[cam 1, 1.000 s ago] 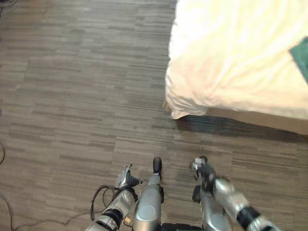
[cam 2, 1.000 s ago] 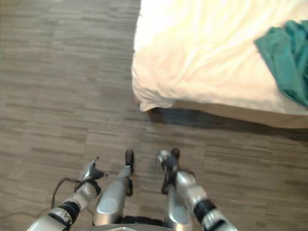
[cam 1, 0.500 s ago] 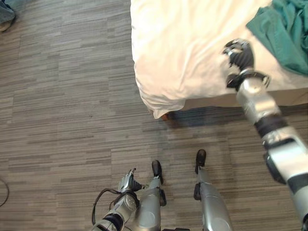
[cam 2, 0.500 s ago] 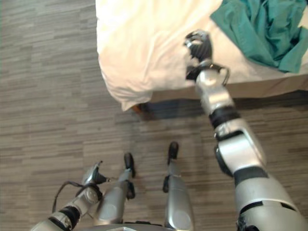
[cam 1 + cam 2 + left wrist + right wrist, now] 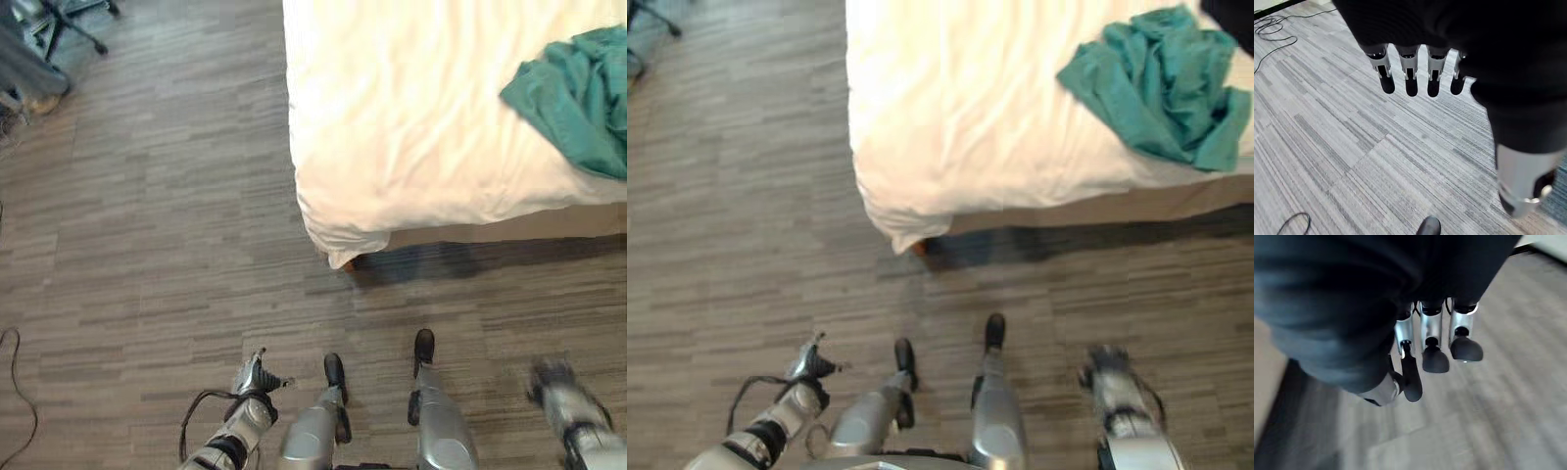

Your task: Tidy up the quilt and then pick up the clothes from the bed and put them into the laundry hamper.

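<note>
The left hand (image 5: 1415,29) has a dark ribbed cover over its back and wrist, a row of silver fingers (image 5: 1411,73) with rounded dark tips, and a thick silver thumb ending in a dark tip. The right hand (image 5: 1352,298) wears the same dark cover, with silver fingers (image 5: 1431,340) capped by bulbous dark tips.

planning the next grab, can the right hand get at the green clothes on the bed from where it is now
Probably not yet. The right hand hangs low over the floor, mostly closed and empty, short of the bed. The green clothes lie uncovered on the quilt, so nothing blocks them, but the arm must lift and extend.
</note>
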Robot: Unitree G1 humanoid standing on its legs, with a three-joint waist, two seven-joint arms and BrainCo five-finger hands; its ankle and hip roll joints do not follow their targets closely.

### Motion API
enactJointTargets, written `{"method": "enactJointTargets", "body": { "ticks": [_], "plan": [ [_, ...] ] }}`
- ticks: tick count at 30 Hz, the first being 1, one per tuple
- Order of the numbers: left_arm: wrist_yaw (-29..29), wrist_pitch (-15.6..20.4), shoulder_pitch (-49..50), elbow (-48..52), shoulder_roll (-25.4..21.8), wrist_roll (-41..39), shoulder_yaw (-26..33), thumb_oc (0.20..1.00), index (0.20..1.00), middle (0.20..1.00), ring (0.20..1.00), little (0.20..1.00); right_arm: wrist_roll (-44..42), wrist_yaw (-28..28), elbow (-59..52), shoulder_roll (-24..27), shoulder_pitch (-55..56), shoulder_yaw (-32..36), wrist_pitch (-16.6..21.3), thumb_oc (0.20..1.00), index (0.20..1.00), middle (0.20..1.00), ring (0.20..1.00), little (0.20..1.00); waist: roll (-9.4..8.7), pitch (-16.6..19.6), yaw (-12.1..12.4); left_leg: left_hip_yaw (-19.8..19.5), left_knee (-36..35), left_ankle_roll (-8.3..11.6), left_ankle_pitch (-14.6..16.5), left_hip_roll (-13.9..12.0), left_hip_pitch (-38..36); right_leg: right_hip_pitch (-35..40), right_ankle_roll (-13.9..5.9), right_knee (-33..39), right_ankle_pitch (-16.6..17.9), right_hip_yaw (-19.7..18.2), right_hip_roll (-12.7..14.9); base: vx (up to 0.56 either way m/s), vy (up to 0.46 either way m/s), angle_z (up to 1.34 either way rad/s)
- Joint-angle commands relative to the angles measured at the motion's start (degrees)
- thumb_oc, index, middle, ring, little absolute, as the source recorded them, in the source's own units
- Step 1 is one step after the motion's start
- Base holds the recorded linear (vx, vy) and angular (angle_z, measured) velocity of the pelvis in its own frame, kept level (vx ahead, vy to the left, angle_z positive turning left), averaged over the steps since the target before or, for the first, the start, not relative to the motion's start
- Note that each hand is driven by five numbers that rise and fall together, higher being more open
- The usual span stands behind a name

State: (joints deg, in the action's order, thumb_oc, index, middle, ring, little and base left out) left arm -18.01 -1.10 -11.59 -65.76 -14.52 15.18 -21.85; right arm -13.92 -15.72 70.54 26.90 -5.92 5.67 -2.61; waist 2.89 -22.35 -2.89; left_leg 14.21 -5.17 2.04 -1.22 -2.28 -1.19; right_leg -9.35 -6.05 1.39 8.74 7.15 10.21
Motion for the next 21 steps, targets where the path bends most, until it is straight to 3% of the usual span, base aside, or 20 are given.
{"method": "enactJointTargets", "body": {
  "ticks": [1, 2, 3, 4, 5, 6, 7, 8, 9, 10, 11, 12, 13, 14, 15, 16, 17, 18, 19, 21],
  "plan": [
    [-0.09, -1.64, -2.25, -4.19, -2.87, 5.00, 0.57, 1.000, 1.000, 1.000, 1.000, 1.000, 4.62, -0.45, 2.59, -2.00, 1.77, -1.42, 0.24, 1.000, 1.000, 1.000, 1.000, 1.000, -1.77, 3.15, -0.02, 0.27, 0.17, 1.38, 6.22, 0.11, -3.92, -4.49, -7.39, -17.78, -8.69, -2.02, 5.20, 0.09, -0.051, -0.39],
    [0.49, -1.80, -2.31, -4.36, -3.40, 5.56, 0.44, 1.000, 1.000, 1.000, 1.000, 1.000, 5.70, -0.44, 2.87, -2.83, 3.77, -1.77, 0.11, 1.000, 1.000, 1.000, 1.000, 1.000, -1.98, 3.71, -0.24, 1.72, 0.17, 1.65, 6.24, -0.76, -4.50, -4.88, -7.11, -18.50, -9.12, 0.36, 4.99, 0.12, -0.096, -0.73],
    [1.25, -1.52, -1.51, -4.08, -4.20, 5.88, 0.74, 1.000, 1.000, 1.000, 1.000, 1.000, 7.06, 0.17, 3.50, -5.18, 6.54, -2.63, 0.11, 1.000, 1.000, 1.000, 1.000, 1.000, -2.68, 4.72, -1.33, 5.71, 0.17, 2.18, 6.96, -2.24, -6.79, -5.54, -6.05, -20.54, -11.05, 7.71, 3.78, 0.09, -0.085, -0.96],
    [1.25, -1.53, -1.46, -4.06, -4.23, 5.89, 0.74, 1.000, 1.000, 1.000, 1.000, 1.000, 7.07, 0.16, 3.47, -5.21, 6.59, -2.64, 0.09, 1.000, 1.000, 1.000, 1.000, 1.000, -2.69, 4.75, -1.32, 5.72, 0.17, 2.20, 6.97, -2.26, -6.81, -5.54, -6.04, -20.58, -11.10, 7.71, 3.77, 0.18, -0.067, -1.53],
    [1.71, -1.46, -0.77, -3.96, -4.70, 6.04, 0.93, 1.000, 1.000, 1.000, 1.000, 1.000, 7.90, 0.16, 3.19, -6.11, 7.40, -3.38, 0.21, 1.000, 1.000, 1.000, 1.000, 1.000, -2.66, 5.32, -1.73, 7.05, 0.17, 2.39, 8.03, -2.66, -8.29, -5.36, -6.18, -22.03, -12.97, 10.92, 3.32, 0.25, -0.047, -1.72],
    [2.32, -1.58, 1.16, -4.29, -4.85, 5.70, 2.61, 1.000, 1.000, 1.000, 1.000, 1.000, 9.03, 0.58, 3.78, -7.62, 7.60, -4.36, -0.01, 1.000, 1.000, 1.000, 1.000, 1.000, -3.19, 6.97, -1.68, 12.10, 1.71, 2.23, 8.87, -3.16, -10.24, -4.49, -4.32, -23.30, -13.37, 21.49, 4.27, 0.31, -0.111, -2.49],
    [2.42, -1.62, 1.81, -4.53, -4.77, 6.27, 2.78, 1.000, 1.000, 1.000, 1.000, 1.000, 9.50, 0.67, 3.46, -8.52, 7.50, -5.16, 0.06, 1.000, 1.000, 1.000, 1.000, 1.000, -3.55, 7.42, -2.03, 13.92, 3.52, 2.17, 9.65, -3.61, -10.54, -3.64, -3.35, -22.47, -13.85, 23.37, 4.25, 0.27, -0.197, -2.41],
    [2.82, -1.59, 2.34, -5.15, -4.54, 7.52, 2.53, 1.000, 1.000, 1.000, 1.000, 1.000, 9.28, 0.75, 3.40, -9.10, 7.92, -5.93, 0.29, 1.000, 1.000, 1.000, 1.000, 1.000, -3.96, 8.51, -3.01, 15.85, 4.99, 2.48, 10.32, -4.21, -11.13, -2.00, -2.47, -18.74, -14.60, 22.13, 2.05, 0.20, -0.252, -1.94],
    [3.03, -1.55, 2.42, -5.54, -4.41, 7.56, 2.64, 1.000, 1.000, 1.000, 1.000, 1.000, 9.31, 1.05, 3.35, -9.53, 7.58, -6.71, 0.49, 1.000, 1.000, 1.000, 1.000, 1.000, -3.86, 9.30, -4.10, 16.81, 7.15, 3.38, 8.76, -5.32, -11.32, -1.39, -1.61, -16.62, -15.25, 19.79, -0.47, 0.29, -0.293, -0.85],
    [3.61, -1.14, 2.87, -5.96, -4.06, 7.68, 3.27, 1.000, 1.000, 1.000, 1.000, 1.000, 9.71, 1.33, 3.34, -9.36, 7.43, -7.70, 0.56, 1.000, 1.000, 1.000, 1.000, 1.000, -3.46, 9.99, -3.81, 19.21, 14.34, 5.88, 5.45, -8.34, -10.85, 0.86, 0.04, -11.94, -16.32, 17.33, -4.21, 0.33, -0.301, -0.98],
    [3.75, -1.28, 3.23, -5.88, -3.78, 7.81, 3.37, 1.000, 1.000, 1.000, 1.000, 1.000, 10.54, 1.29, 3.02, -9.31, 7.07, -8.96, 0.35, 1.000, 1.000, 1.000, 1.000, 1.000, -3.82, 9.55, -3.30, 19.00, 23.68, 7.15, 1.85, -11.39, -8.93, 3.12, 1.48, -9.44, -16.96, 15.21, -6.42, 0.37, -0.422, -2.04],
    [3.48, -1.68, 2.58, -4.68, -3.86, 8.53, 2.40, 1.000, 1.000, 1.000, 1.000, 1.000, 11.12, 1.29, 0.58, -9.41, 6.10, -11.57, 0.59, 1.000, 1.000, 1.000, 1.000, 1.000, -5.71, 7.60, -1.73, 12.30, 39.85, 8.67, -5.40, -15.13, -1.87, 6.57, 4.20, -6.10, -17.61, 9.70, -9.58, 0.22, -0.332, -2.64],
    [3.50, -1.70, 2.51, -4.67, -3.93, 8.54, 2.38, 1.000, 1.000, 1.000, 1.000, 1.000, 11.12, 1.28, 0.48, -9.49, 6.10, -11.52, 0.51, 1.000, 1.000, 1.000, 1.000, 1.000, -5.44, 7.60, -1.67, 11.86, 40.92, 9.08, -5.19, -15.90, -1.20, 6.54, 4.52, -5.84, -17.55, 9.76, -10.18, 0.16, -0.247, -2.39],
    [3.12, -1.85, 1.80, -4.28, -4.01, 8.19, 1.99, 1.000, 1.000, 1.000, 1.000, 1.000, 10.29, 0.87, -0.74, -9.42, 5.23, -12.05, 0.87, 1.000, 1.000, 1.000, 1.000, 1.000, -6.49, 7.05, -0.72, 8.40, 45.81, 7.27, -2.78, -14.90, 2.66, 7.48, 5.15, -4.98, -17.69, 7.16, -10.44, 0.15, 0.053, -1.83],
    [2.29, -1.64, 0.33, -3.59, -3.38, 7.28, 1.53, 1.000, 1.000, 1.000, 1.000, 1.000, 10.43, 0.99, -2.25, -9.77, 3.97, -14.13, 1.09, 1.000, 1.000, 1.000, 1.000, 1.000, -7.80, 6.40, 0.67, 2.67, 46.52, 3.79, 0.65, -9.64, 8.45, 8.30, 4.74, -3.88, -16.23, 1.48, -9.55, 0.23, 0.138, -1.59],
    [1.57, -1.28, -0.31, -3.07, -2.60, 6.62, 1.23, 1.000, 1.000, 1.000, 1.000, 1.000, 10.81, 0.87, -2.80, -10.14, 3.36, -15.29, 1.25, 1.000, 1.000, 1.000, 1.000, 1.000, -7.82, 6.15, 1.40, 0.21, 45.27, 3.17, 2.62, -7.25, 10.36, 9.29, 4.14, -2.84, -15.86, -1.95, -9.18, 0.18, 0.165, -2.23],
    [1.56, -1.27, -0.33, -3.09, -2.58, 6.61, 1.22, 1.000, 1.000, 1.000, 1.000, 1.000, 10.81, 0.87, -2.81, -10.13, 3.35, -15.27, 1.24, 1.000, 1.000, 1.000, 1.000, 1.000, -7.78, 6.03, 1.52, 0.32, 45.30, 3.16, 2.71, -7.31, 10.20, 9.41, 4.12, -2.81, -15.85, -2.05, -9.22, 0.16, 0.169, -2.09],
    [1.07, -1.01, -0.61, -2.71, -2.06, 5.99, 1.10, 1.000, 1.000, 1.000, 1.000, 1.000, 11.43, 0.87, -3.45, -10.20, 2.94, -16.41, 1.25, 1.000, 1.000, 1.000, 1.000, 1.000, -7.62, 5.84, 2.12, -2.26, 41.82, 2.57, 4.17, -5.34, 11.48, 9.88, 3.52, -2.22, -15.75, -5.14, -9.10, 0.30, 0.329, -2.01],
    [-0.46, -0.19, -1.62, -1.76, -1.08, 4.90, 0.79, 1.000, 1.000, 1.000, 1.000, 1.000, 14.20, -0.10, -4.47, -10.49, 1.51, -19.13, 1.53, 1.000, 1.000, 1.000, 1.000, 1.000, -6.89, 5.63, 3.46, -8.51, 26.48, 1.86, 6.41, -2.22, 11.81, 10.84, 1.61, -0.77, -15.70, -10.09, -8.56, 0.41, 0.425, -1.49],
    [-1.35, 0.24, -2.11, -1.37, -0.35, 4.56, 0.33, 1.000, 1.000, 1.000, 1.000, 1.000, 15.46, -0.84, -4.24, -10.61, 0.03, -19.94, 1.45, 1.000, 1.000, 1.000, 1.000, 1.000, -5.88, 6.12, 4.15, -12.67, 11.56, 2.56, 2.58, -2.00, 9.73, 11.85, 0.47, 0.44, -16.04, -13.12, -8.61, 0.41, 0.366, -2.18]
  ]
}}
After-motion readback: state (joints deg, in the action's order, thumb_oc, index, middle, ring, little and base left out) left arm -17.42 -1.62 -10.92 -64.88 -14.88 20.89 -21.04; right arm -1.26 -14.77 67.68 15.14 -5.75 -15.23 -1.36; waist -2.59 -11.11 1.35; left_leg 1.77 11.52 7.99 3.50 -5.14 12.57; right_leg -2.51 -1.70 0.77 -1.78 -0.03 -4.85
